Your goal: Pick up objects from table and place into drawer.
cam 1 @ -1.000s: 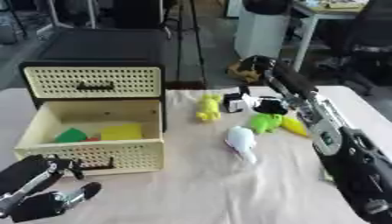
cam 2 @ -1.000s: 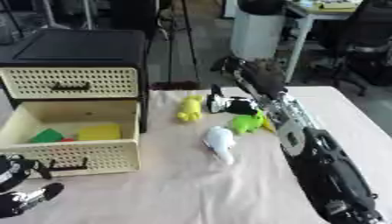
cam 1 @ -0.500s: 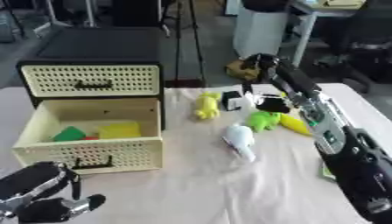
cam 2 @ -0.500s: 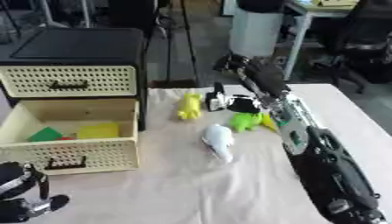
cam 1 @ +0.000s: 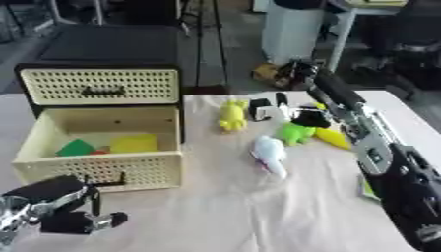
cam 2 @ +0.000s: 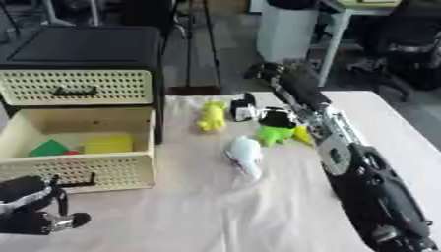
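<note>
Right hand (cam 1: 297, 81) sits past the toy cluster's far edge, fingers unreadable. Green toy (cam 1: 296, 133) lies just nearer-in beside its forearm. Left hand (cam 1: 60, 214), curled and empty, is well apart.

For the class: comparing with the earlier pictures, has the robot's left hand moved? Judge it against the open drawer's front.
Yes. The left hand has dropped lower but is still just below the open drawer front in the view.

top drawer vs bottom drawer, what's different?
The top drawer is pushed shut into the cabinet; the bottom drawer is pulled out toward the camera. Nothing of the top drawer's inside shows, while the bottom drawer lies open from above, with a green piece and a yellow block in it. Both are cream, with perforated fronts and a dark handle.
</note>
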### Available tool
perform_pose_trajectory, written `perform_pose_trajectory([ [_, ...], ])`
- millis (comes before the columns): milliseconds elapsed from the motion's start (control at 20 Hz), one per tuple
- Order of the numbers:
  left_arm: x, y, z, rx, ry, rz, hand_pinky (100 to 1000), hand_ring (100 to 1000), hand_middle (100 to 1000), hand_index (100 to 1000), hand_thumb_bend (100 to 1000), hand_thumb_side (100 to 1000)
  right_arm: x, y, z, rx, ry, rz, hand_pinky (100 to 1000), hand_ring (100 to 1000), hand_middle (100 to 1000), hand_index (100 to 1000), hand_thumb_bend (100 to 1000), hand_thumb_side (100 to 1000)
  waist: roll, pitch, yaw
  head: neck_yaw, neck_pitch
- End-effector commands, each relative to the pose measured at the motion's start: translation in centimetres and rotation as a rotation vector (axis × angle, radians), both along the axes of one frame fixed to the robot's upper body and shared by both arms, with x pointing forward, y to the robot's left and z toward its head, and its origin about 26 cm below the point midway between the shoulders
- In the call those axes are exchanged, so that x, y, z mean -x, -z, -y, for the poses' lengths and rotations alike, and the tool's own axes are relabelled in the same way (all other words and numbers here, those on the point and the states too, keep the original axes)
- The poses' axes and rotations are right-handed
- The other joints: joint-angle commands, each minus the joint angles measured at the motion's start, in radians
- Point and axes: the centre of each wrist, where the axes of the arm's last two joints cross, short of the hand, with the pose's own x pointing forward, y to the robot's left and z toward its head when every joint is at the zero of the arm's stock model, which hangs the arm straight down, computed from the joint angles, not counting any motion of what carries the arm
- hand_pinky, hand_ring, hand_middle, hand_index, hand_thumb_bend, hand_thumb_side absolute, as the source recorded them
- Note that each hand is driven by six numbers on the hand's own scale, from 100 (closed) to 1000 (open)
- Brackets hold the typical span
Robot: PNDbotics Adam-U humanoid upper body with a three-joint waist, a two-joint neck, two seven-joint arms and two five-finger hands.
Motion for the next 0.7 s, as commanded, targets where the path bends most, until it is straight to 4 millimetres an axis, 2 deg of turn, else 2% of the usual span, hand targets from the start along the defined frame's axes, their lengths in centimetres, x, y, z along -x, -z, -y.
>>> perform_pose_trajectory([
  [50, -1.1, -0.4, 0.0, -0.007, -0.035, 0.047, 100, 100, 172, 666, 562, 1000, -0.2, -1.8, 0.1, 0.004, -0.020, 0.051, 660, 746, 793, 812, 100, 355, 0.001, -0.004, -0.006, 0.007, -0.013],
  [200, -1.9, 0.1, 0.2, -0.004, -0.063, 0.060, 100, 106, 268, 682, 564, 1000, -0.3, -2.0, 0.0, 0.002, -0.037, 0.056, 662, 747, 794, 812, 100, 347, -0.002, 0.002, -0.014, 0.011, -0.018],
  [300, -2.4, 0.5, 0.2, -0.005, -0.086, 0.070, 100, 146, 301, 682, 564, 1000, -0.3, -2.1, -0.1, 0.001, -0.044, 0.058, 662, 747, 794, 813, 100, 347, -0.004, 0.005, -0.018, 0.013, -0.022],
  [700, -4.4, 0.2, -0.5, 0.008, -0.197, 0.174, 100, 162, 317, 670, 557, 1000, -0.4, -2.2, -0.3, -0.001, -0.056, 0.063, 663, 747, 794, 812, 100, 347, -0.010, 0.012, -0.032, 0.023, -0.033],
])
